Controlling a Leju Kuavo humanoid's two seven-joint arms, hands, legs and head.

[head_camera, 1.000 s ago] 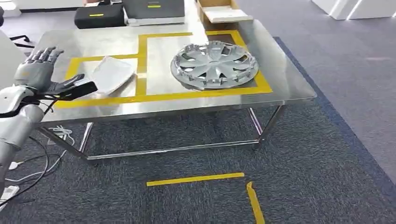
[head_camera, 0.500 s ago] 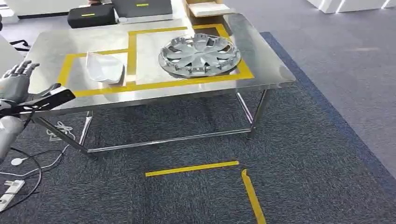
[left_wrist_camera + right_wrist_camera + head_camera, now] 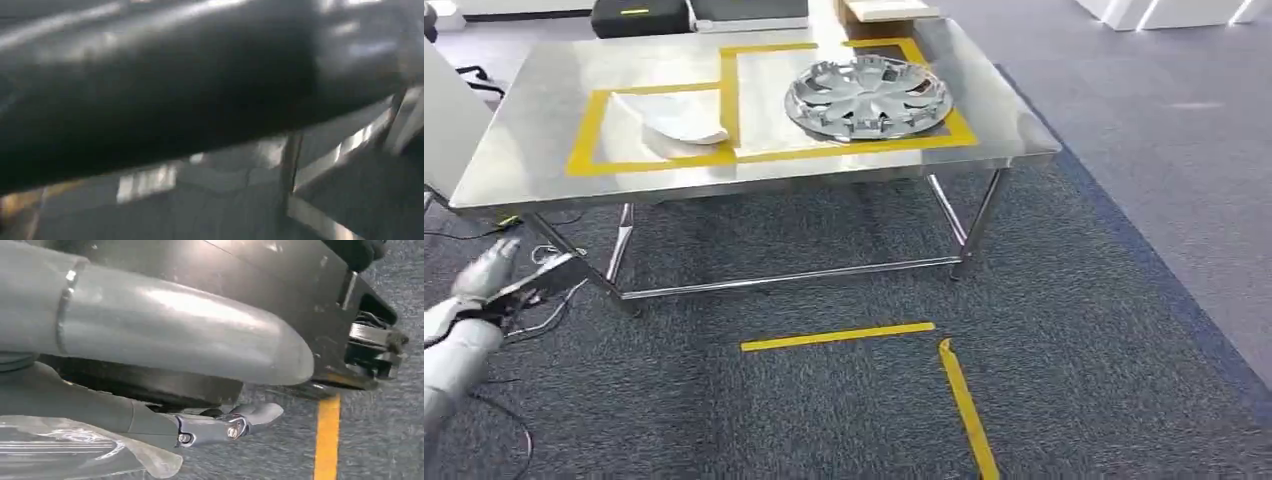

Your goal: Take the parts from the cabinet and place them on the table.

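Fingers on the left hand (image 3: 486,275) look loosely spread and empty; I cannot tell the right hand's (image 3: 150,335) state; wheel cover (image 3: 868,97) and white part (image 3: 682,122) lie on the table (image 3: 514,150); turn steadily toward the cabinet.

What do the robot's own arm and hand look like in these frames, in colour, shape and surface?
In the head view the left arm is a rounded silver-grey tube ending in a blurred grey left hand with pale fingers and a dark band at the wrist. The right wrist view shows the right hand: a thick, smooth grey thumb with a seam ring, darker parts behind it and a slim grey finger with small screws.
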